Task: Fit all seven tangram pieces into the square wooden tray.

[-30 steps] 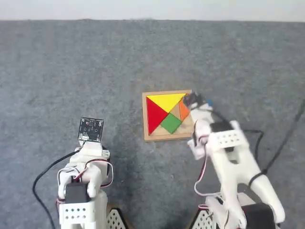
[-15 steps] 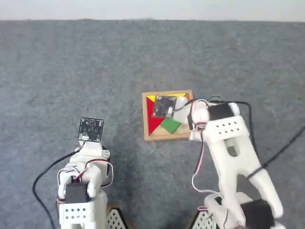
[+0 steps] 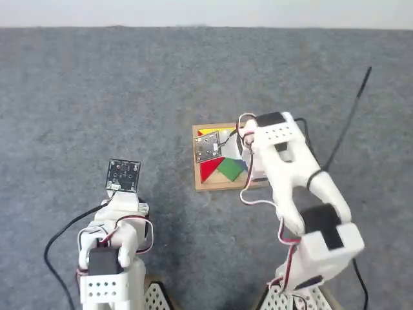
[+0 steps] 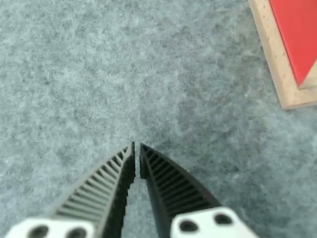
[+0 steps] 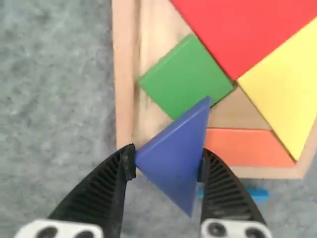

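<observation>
The square wooden tray [image 3: 197, 184] lies at mid table, with its rim [image 5: 124, 74] close under my right gripper. In it lie a red triangle [image 5: 247, 29], a yellow triangle [image 5: 285, 94], a green square [image 5: 185, 77] and an orange piece [image 5: 242, 147]. My right gripper [image 5: 167, 159] is shut on a blue triangle [image 5: 176, 153] and holds it above the tray's edge, its tip over the green square's corner. My left gripper [image 4: 137, 147] is shut and empty over bare carpet, to the left of the tray's corner [image 4: 282, 64].
Grey carpet covers the table all around. A sliver of a light blue piece [image 5: 252, 193] lies on the carpet just outside the tray's rim. The right arm [image 3: 277, 148] reaches over the tray; the left arm [image 3: 122, 175] stays near the front left.
The right arm has swung left from beside the tray to over it, carrying the blue triangle. The left arm has not moved.
</observation>
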Controlling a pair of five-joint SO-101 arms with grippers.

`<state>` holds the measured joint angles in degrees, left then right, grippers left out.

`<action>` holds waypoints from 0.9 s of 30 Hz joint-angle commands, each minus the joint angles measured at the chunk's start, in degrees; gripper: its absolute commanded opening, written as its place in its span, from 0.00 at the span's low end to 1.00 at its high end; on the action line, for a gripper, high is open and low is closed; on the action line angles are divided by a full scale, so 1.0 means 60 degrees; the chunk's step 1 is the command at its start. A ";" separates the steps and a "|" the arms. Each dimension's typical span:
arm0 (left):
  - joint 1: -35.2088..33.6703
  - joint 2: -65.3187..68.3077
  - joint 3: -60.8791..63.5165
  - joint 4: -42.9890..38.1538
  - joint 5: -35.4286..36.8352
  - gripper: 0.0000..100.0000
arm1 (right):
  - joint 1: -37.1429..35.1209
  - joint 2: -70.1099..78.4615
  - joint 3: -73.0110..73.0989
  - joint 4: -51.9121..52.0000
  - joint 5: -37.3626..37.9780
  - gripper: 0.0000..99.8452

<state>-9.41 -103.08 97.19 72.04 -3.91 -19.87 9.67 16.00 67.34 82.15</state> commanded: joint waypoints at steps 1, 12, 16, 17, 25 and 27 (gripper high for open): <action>0.0015 -0.0161 -0.0110 0.0029 0.0000 0.02 | -0.0066 -0.0051 -0.0601 -0.0022 0.0527 0.11; 0.0015 -0.0161 -0.0110 0.0029 0.0000 0.02 | 0.0125 0.0037 -0.0659 0.1165 0.3165 0.09; 0.0015 -0.0161 -0.0110 0.0029 0.0000 0.02 | 0.0168 0.0037 -0.0659 0.1194 0.3194 0.12; 0.0015 -0.0161 -0.0110 0.0029 0.0000 0.02 | 0.0183 0.0037 -0.0659 0.1165 0.3194 0.14; 0.0015 -0.0161 -0.0110 0.0029 0.0000 0.02 | 0.0110 0.0037 -0.0894 0.1136 0.3223 0.21; 0.0015 -0.0161 -0.0110 0.0029 0.0000 0.02 | 0.0154 0.0037 -0.1128 0.1223 0.3209 0.21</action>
<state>-9.41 -103.08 97.19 72.04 -3.91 -19.60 10.37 13.63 74.02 100.70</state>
